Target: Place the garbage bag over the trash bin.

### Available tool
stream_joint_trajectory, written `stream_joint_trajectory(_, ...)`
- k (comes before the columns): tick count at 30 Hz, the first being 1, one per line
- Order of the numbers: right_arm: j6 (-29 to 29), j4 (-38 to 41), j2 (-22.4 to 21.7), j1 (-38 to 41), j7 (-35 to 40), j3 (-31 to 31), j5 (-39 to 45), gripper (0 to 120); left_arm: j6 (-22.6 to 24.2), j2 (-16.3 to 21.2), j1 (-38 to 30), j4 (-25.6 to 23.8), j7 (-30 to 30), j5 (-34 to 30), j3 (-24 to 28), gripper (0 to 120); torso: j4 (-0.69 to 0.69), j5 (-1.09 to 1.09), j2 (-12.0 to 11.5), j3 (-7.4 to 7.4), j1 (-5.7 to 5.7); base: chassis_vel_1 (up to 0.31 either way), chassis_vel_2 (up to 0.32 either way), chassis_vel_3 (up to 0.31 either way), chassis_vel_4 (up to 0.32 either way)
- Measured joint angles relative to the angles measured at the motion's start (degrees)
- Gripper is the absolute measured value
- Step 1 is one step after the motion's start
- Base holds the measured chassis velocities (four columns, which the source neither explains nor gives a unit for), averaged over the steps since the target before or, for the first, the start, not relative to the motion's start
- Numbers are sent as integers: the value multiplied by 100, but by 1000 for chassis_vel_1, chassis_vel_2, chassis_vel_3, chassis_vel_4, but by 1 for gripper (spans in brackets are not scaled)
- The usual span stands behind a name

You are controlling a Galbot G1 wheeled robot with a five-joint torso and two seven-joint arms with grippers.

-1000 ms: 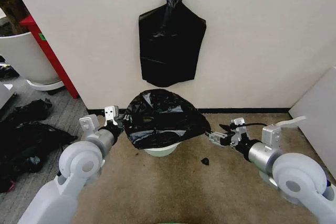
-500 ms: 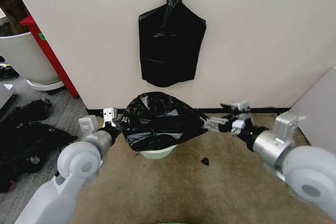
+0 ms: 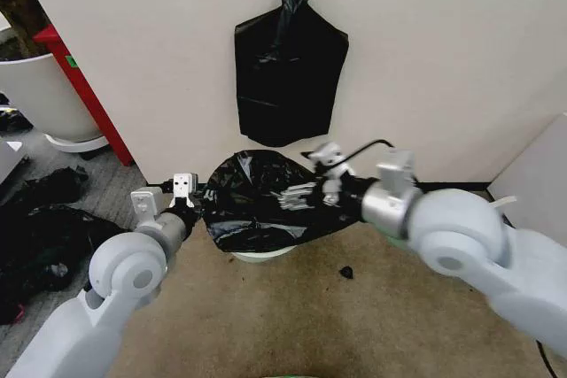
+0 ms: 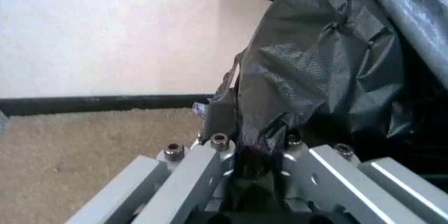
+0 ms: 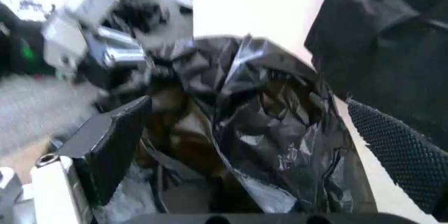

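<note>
Garbage bag [image 3: 266, 205]: draped over the trash bin [image 3: 262, 256], bunched and wrinkled, near the wall.
Trash bin: stood on the carpet [image 3: 292, 325], a strip of rim visible beneath the film.
Left gripper [image 3: 188, 204]: clamped on the bag's left edge, film pinched between the fingers [image 4: 210, 153].
Right gripper [image 3: 306, 194]: spread wide over the bag's top, nothing gripped.
Second black bag [image 3: 288, 73]: hung on the wall hook above.
</note>
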Motion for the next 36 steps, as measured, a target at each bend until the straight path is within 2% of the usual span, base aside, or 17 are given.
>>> stream_joint_trajectory(3, -76, -53, 50, 182, 101, -187, 12, 100, 0, 10, 9, 0, 38, 74, 2, 3, 0, 0, 0, 0, 0, 0, 0, 0, 0)
stream_joint_trajectory(6, -110, -235, 126, 470, 259, -631, 44, 100, 10, 11, 18, -1, 79, 138, 4, 3, 0, 0, 0, 0, 0, 0, 0, 0, 0)
stream_joint_trajectory(9, -111, -330, 154, 529, 320, -807, 44, 95, 15, 8, 18, -1, 87, 151, 3, 3, 0, 0, 0, 0, 0, 0, 0, 0, 0)
stream_joint_trajectory(15, -108, -494, 187, 528, 461, -1049, 2, 70, 26, -10, 0, -1, 159, 198, 1, 3, -1, 0, 0, 0, 0, 0, 0, 0, 0)
stream_joint_trajectory(17, -107, -501, 187, 525, 474, -1052, 0, 68, 27, -11, 0, -1, 165, 202, 1, 3, -1, 1, 0, 0, 0, 0, 0, 0, 0)
stream_joint_trajectory(22, -96, -592, 205, 500, 540, -1049, -108, 43, 34, -14, 21, -14, 244, 243, -1, 3, 0, 1, 0, 0, 0, 0, 0, 0, 0)
stream_joint_trajectory(23, -96, -592, 205, 500, 540, -1049, -108, 43, 34, -14, 21, -14, 244, 243, -1, 3, 0, 1, 0, 0, 0, 0, 0, 0, 0)
stream_joint_trajectory(28, -89, -693, 196, 467, 537, -1012, -183, 23, 35, -29, 40, -19, 259, 254, -13, 3, 0, 1, 0, -1, 0, 0, 0, 0, 0)
stream_joint_trajectory(29, -89, -693, 196, 467, 537, -1012, -183, 23, 35, -29, 40, -19, 259, 254, -13, 3, 0, 1, 0, -1, 0, 0, 0, 0, 0)
stream_joint_trajectory(33, -68, -677, 210, 446, 615, -954, -161, 4, 34, -41, 104, -24, 336, 329, -24, 3, -1, 2, 0, 0, 0, 0, 0, 0, 0)
stream_joint_trajectory(36, -46, -623, 223, 446, 702, -902, -67, 0, 35, -42, 145, -24, 377, 383, -24, 3, 0, 2, 0, -1, 0, 0, 0, 0, 0)
